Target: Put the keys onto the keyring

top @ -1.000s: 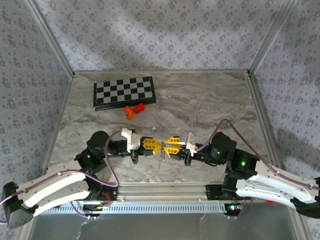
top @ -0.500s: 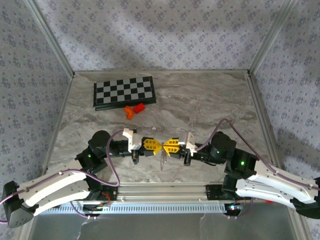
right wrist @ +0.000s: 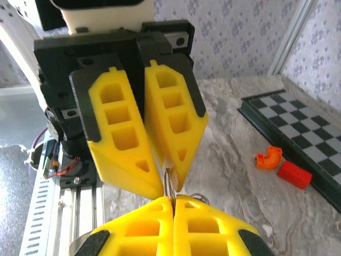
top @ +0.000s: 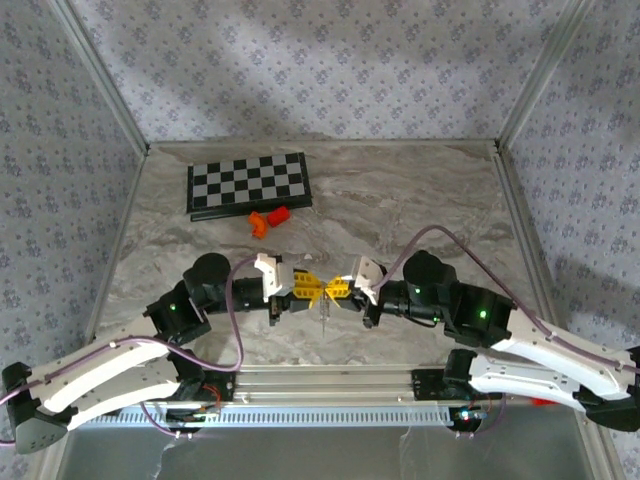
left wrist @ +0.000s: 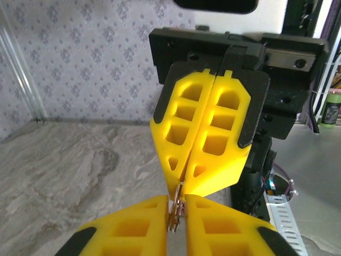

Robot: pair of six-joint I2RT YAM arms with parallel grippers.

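Marbled tabletop [top: 400, 200], lower centre of the overhead view: my right gripper [right wrist: 174, 200] has just clamped the thin silver wire ring [right wrist: 169, 179]. The left gripper [left wrist: 176, 200] fingers part slightly and I can't tell if they hold. I judge it a handover.

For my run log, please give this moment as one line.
left gripper: jaws slightly apart around thin silver metal piece, grip unclear | right gripper: shut, tip to tip with left
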